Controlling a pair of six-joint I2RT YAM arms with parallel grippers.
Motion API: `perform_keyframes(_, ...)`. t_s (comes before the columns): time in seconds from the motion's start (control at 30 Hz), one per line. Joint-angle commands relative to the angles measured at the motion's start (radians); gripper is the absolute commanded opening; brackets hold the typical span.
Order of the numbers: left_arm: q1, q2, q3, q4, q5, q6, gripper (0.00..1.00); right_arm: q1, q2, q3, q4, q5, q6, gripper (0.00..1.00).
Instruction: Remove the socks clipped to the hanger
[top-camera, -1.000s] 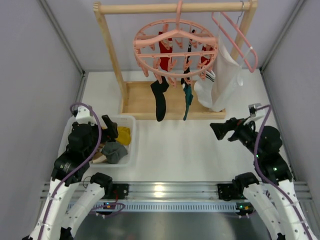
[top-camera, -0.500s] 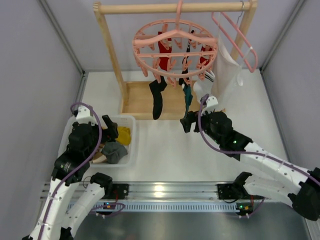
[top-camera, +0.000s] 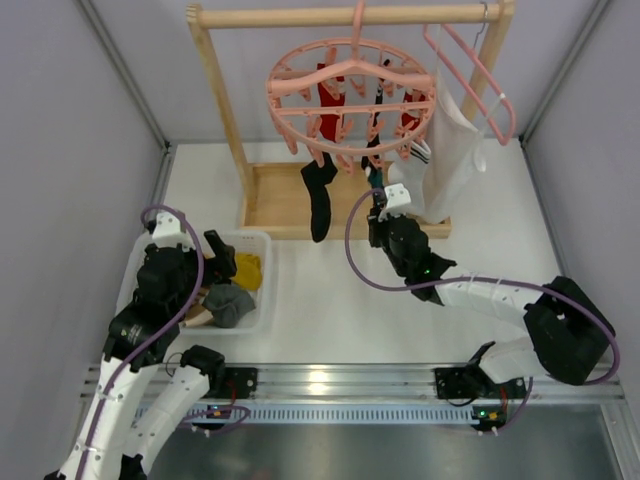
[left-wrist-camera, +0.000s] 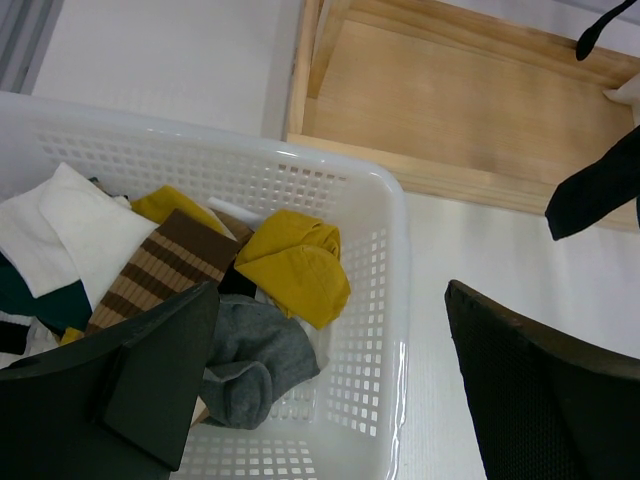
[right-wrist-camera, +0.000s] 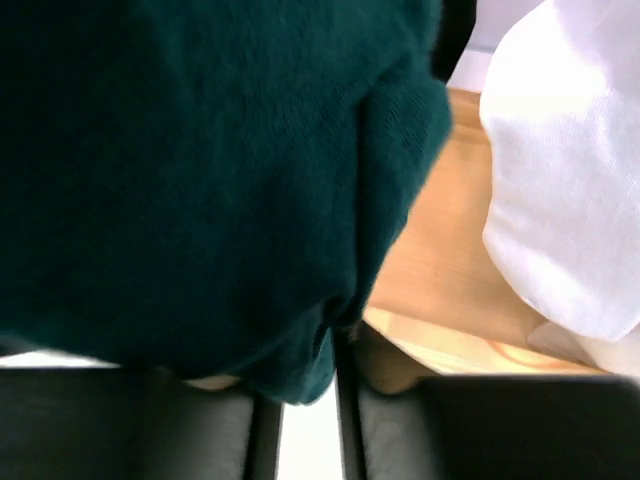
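The hanger (top-camera: 285, 112), a salmon-pink ring with clips, hangs from the wooden rail. Socks dangle from it: a black one (top-camera: 318, 200), red ones (top-camera: 328, 98), a white one with black stripes (top-camera: 415, 152) and a dark teal one (top-camera: 373, 172). My right gripper (top-camera: 378, 215) reaches in under the ring. In the right wrist view the dark teal sock (right-wrist-camera: 200, 180) fills the frame, its lower edge pinched between the nearly closed jaws of the right gripper (right-wrist-camera: 310, 420). My left gripper (left-wrist-camera: 330, 390) hangs open over the basket's right rim (left-wrist-camera: 390, 300), holding nothing.
The wooden rack (top-camera: 225, 110) stands on a wooden base (right-wrist-camera: 440, 260) at the back. A large white cloth bag (top-camera: 450, 160) and a plain pink triangular hanger (top-camera: 480, 80) hang at the right. The white basket (top-camera: 262, 290) holds yellow, grey and striped socks.
My right arm swung from the right side in toward the rack, came down under the ring and closed its jaws on the dark teal sock. The left arm stayed still.
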Motion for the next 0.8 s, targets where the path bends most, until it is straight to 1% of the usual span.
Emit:
perform_keyframes(0.0, -0.001, 0.003, 0.029, 0.041, 0.005, -0.012, 0.98, 0.014, 0.011, -0.032, 0.24, 0.034, -0.028, 0.18)
perform_keyframes(0.03, -0.001, 0.016, 0.036, 0.041, 0.008, -0.015, 0.98, 0.016, 0.008, -0.036, 0.257, 0.036, -0.031, 0.12)
perform_keyframes(0.07, -0.001, 0.027, 0.055, 0.042, 0.031, -0.034, 0.98, 0.019, -0.001, -0.041, 0.254, 0.039, -0.034, 0.02)
perform_keyframes(0.1, -0.001, 0.039, 0.07, 0.044, 0.056, -0.044, 0.98, 0.025, -0.009, -0.044, 0.254, 0.044, -0.036, 0.0)
perform_keyframes(0.2, -0.001, 0.125, 0.163, 0.063, 0.144, -0.092, 0.98, 0.066, -0.033, -0.046, 0.237, 0.072, -0.037, 0.0)
perform_keyframes(0.23, -0.002, 0.177, 0.189, 0.071, 0.171, -0.106, 0.98, 0.098, -0.039, -0.043, 0.218, 0.085, -0.036, 0.0)
perform_keyframes(0.27, -0.002, 0.203, 0.244, 0.082, 0.239, -0.129, 0.98, 0.115, -0.052, -0.041, 0.21, 0.099, -0.033, 0.0)
perform_keyframes(0.33, -0.005, 0.28, 0.303, 0.105, 0.283, -0.155, 0.98, 0.163, -0.061, -0.038, 0.19, 0.131, 0.0, 0.0)
perform_keyframes(0.37, -0.012, 0.303, 0.361, 0.108, 0.284, -0.175, 0.98, 0.177, -0.067, -0.032, 0.162, 0.146, 0.009, 0.0)
perform_keyframes(0.43, -0.082, 0.357, 0.427, 0.104, 0.216, -0.178, 0.98, 0.227, -0.072, -0.02, 0.144, 0.195, 0.024, 0.0)
perform_keyframes(0.47, -0.16, 0.369, 0.488, 0.104, 0.183, -0.186, 0.98, 0.243, -0.075, -0.018, 0.13, 0.209, 0.03, 0.0)
perform_keyframes(0.5, -0.2, 0.383, 0.522, 0.105, 0.113, -0.184, 0.98, 0.26, -0.076, -0.015, 0.131, 0.224, 0.038, 0.0)
perform_keyframes(0.53, -0.246, 0.421, 0.556, 0.101, 0.072, -0.178, 0.98, 0.29, -0.076, -0.013, 0.131, 0.237, 0.04, 0.0)
perform_keyframes(0.57, -0.337, 0.444, 0.62, 0.102, 0.021, -0.158, 0.98, 0.306, -0.072, -0.01, 0.13, 0.251, 0.043, 0.0)
perform_keyframes(0.6, -0.385, 0.501, 0.65, 0.1, -0.078, -0.146, 0.98, 0.33, -0.067, -0.007, 0.13, 0.263, 0.046, 0.0)
perform_keyframes(0.63, -0.439, 0.536, 0.683, 0.096, -0.14, -0.131, 0.98, 0.341, -0.062, -0.004, 0.128, 0.269, 0.049, 0.0)
perform_keyframes(0.67, -0.552, 0.573, 0.746, 0.096, -0.192, -0.094, 0.98, 0.359, -0.056, 0.0, 0.124, 0.284, 0.058, 0.0)
perform_keyframes(0.7, -0.612, 0.643, 0.777, 0.096, -0.249, -0.078, 0.98, 0.367, -0.055, 0.0, 0.125, 0.29, 0.063, 0.0)
perform_keyframes(0.73, -0.68, 0.679, 0.808, 0.096, -0.404, -0.057, 0.98, 0.376, -0.053, 0.0, 0.127, 0.292, 0.067, 0.0)
perform_keyframes(0.77, -0.802, 0.712, 0.872, 0.096, -0.477, -0.013, 0.98, 0.384, -0.058, -0.003, 0.13, 0.295, 0.078, 0.0)
